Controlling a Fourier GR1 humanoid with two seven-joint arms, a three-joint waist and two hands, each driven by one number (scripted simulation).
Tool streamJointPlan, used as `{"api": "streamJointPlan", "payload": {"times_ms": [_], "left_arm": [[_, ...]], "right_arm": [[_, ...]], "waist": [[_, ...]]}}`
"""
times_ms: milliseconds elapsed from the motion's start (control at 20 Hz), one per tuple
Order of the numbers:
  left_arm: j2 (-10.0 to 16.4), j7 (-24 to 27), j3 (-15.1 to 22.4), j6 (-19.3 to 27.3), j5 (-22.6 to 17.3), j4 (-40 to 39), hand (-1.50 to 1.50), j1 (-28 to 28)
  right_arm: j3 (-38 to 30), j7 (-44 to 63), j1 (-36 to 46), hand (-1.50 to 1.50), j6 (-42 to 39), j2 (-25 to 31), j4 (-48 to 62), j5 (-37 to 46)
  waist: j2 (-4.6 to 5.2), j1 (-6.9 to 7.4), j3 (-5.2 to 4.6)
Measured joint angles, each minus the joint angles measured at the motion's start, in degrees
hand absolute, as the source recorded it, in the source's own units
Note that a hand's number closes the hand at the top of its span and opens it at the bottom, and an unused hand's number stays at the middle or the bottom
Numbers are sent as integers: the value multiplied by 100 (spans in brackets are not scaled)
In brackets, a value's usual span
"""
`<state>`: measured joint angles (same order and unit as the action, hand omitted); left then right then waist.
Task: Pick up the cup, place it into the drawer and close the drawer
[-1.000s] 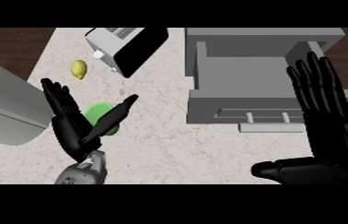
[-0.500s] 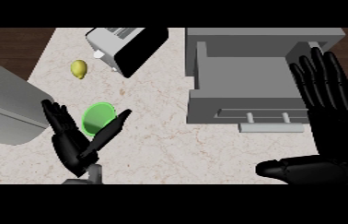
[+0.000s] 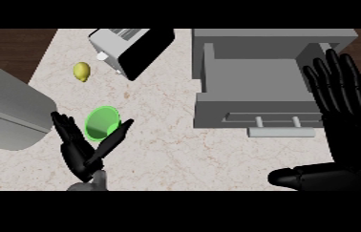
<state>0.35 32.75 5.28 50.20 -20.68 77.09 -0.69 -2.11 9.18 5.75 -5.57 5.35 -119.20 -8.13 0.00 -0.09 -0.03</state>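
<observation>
Our left hand (image 3: 84, 151) spread open, empty, beside green cup (image 3: 100, 122); careless closing may tip it. Right hand (image 3: 337, 97) open, resting by drawer (image 3: 247, 110).

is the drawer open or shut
Open: the drawer is pulled out, its bare grey inside showing. The cup sits outside it on the counter.

Left: our left hand (image 3: 81, 152) sits just before the cup (image 3: 102, 122) on the counter (image 3: 176, 147).
Right: our right hand (image 3: 342, 131) beside the drawer (image 3: 254, 78).
Behind cup: lemon (image 3: 82, 71), toaster (image 3: 130, 47).
</observation>
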Motion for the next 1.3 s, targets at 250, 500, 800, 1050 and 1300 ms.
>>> {"api": "streamJointPlan", "payload": {"times_ms": [250, 500, 800, 1050, 1300], "left_arm": [[-22, 554, -111, -275, -503, -438, -150, 62], [-28, 1158, -356, -585, -954, -1098, -150, -143], [-30, 1553, -515, -781, -1282, -1597, -150, -283], [-16, 1865, -714, -1068, -1454, -2187, -150, -462], [-16, 2080, -889, -1345, -1465, -2591, -150, -624]], "right_arm": [[-31, -26, 37, -150, -2, -31, 79, -7], [51, -166, -113, -150, -62, -93, 80, 65], [70, -89, -72, -150, -69, -101, 56, 90], [25, 19, -26, -150, -80, -81, -2, 31], [98, 140, -6, -150, -39, -108, -109, 91]], "waist": [[-1, 6, 1], [0, 2, 1], [0, 3, 2], [0, 0, 2], [-1, -1, 2]]}}
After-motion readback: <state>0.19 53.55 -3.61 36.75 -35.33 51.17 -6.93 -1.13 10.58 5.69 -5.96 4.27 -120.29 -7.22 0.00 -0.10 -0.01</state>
